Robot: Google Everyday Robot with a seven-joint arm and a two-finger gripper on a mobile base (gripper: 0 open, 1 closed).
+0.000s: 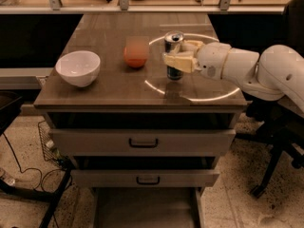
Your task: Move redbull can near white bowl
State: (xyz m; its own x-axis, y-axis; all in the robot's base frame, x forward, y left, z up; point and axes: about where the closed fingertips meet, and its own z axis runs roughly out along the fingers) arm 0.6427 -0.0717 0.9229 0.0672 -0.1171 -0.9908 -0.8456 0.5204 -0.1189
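The redbull can is slim, silver and blue, held upright just above the tabletop right of centre. My gripper comes in from the right and is shut on the can, its cream fingers wrapped around the can's middle. The white bowl sits at the table's front left, well left of the can. The round orange-red apple lies between the bowl and the can.
The wooden table has three drawers below its front edge. A bright light ring shows on the tabletop under my arm. A dark chair base stands right of the table. Cables lie on the floor at left.
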